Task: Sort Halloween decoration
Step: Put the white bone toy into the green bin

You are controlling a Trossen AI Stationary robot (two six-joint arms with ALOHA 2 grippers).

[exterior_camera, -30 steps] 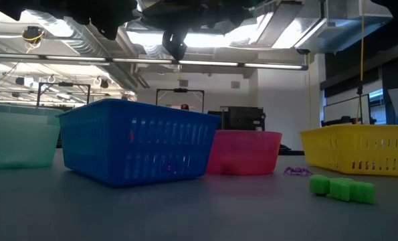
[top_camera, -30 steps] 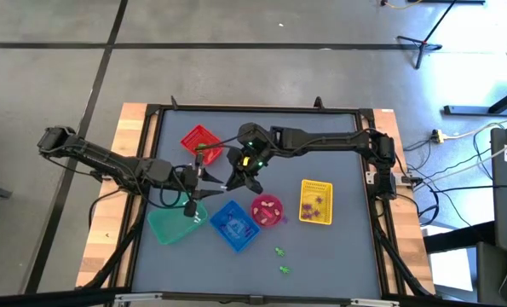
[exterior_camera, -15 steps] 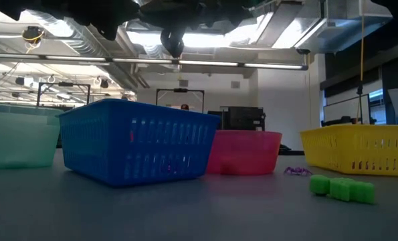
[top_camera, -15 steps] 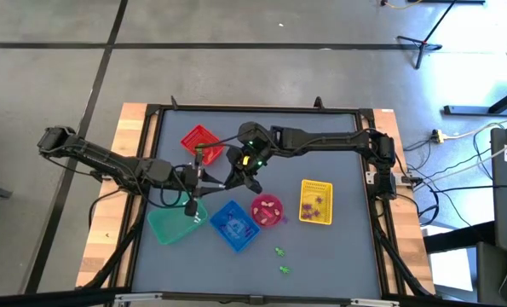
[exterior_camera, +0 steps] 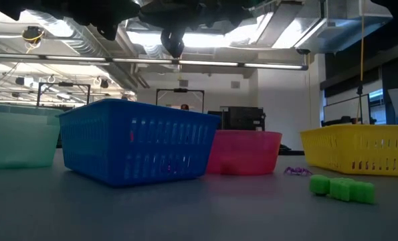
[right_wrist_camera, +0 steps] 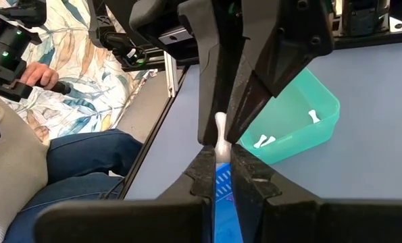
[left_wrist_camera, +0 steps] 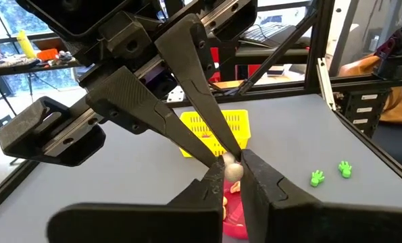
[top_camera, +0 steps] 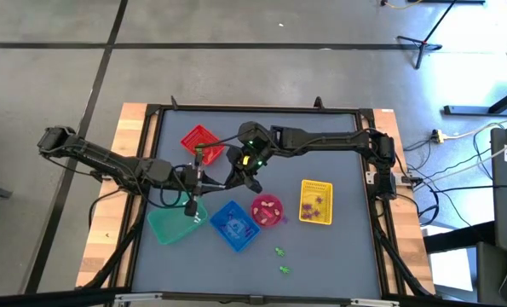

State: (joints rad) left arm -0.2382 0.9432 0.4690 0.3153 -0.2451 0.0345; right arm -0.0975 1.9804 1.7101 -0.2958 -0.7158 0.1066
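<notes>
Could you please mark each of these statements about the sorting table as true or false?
1. Both grippers meet above the table and pinch one small white trinket between them. True: the left gripper and right gripper are both shut on it.
2. The yellow basket is empty. False: purple pieces lie in it.
3. Two green trinkets lie loose on the table. True.
4. The teal basket holds green pieces. False: it holds white bone-shaped pieces.
5. The pink bowl sits between the blue basket and the yellow one. True.
</notes>
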